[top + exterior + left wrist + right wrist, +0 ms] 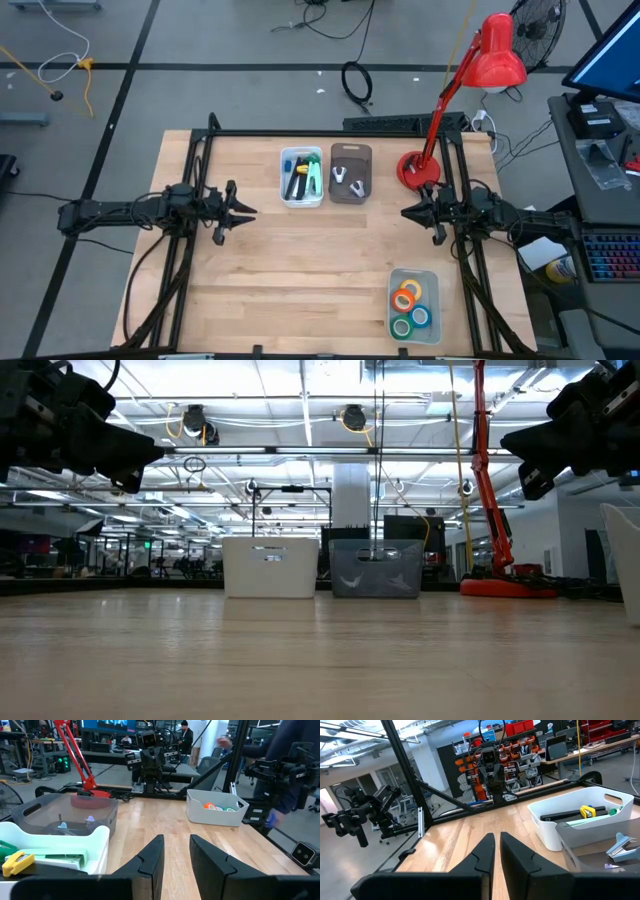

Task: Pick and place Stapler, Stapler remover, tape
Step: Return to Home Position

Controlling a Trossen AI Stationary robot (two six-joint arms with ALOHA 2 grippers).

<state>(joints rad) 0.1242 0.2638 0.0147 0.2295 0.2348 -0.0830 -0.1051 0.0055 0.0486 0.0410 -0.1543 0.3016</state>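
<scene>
The sorting is looking finished. The tape [410, 305], four rolls in orange, yellow, green and blue, is lying together inside the pale bin [413, 271] at the near right of the desk [300, 270]. At the far middle, the staplers [298, 178] are sitting in the white bin [283, 190], and just to its right the staple removers [345, 178] are resting in the smoky grey bin [350, 147]. Nothing of the task is showing loose on the bare wood.

The left gripper [250, 211] is hanging above the left side of the desk, holding nothing, its jaws standing a little apart in the left wrist view. The right gripper [405, 212] is hanging above the right side, facing it, near the red lamp [420, 168], also holding nothing, its jaws sitting almost together with only a slit between them.

Judging by this, only parking the arms is remaining, and both are seeming close to that.
</scene>
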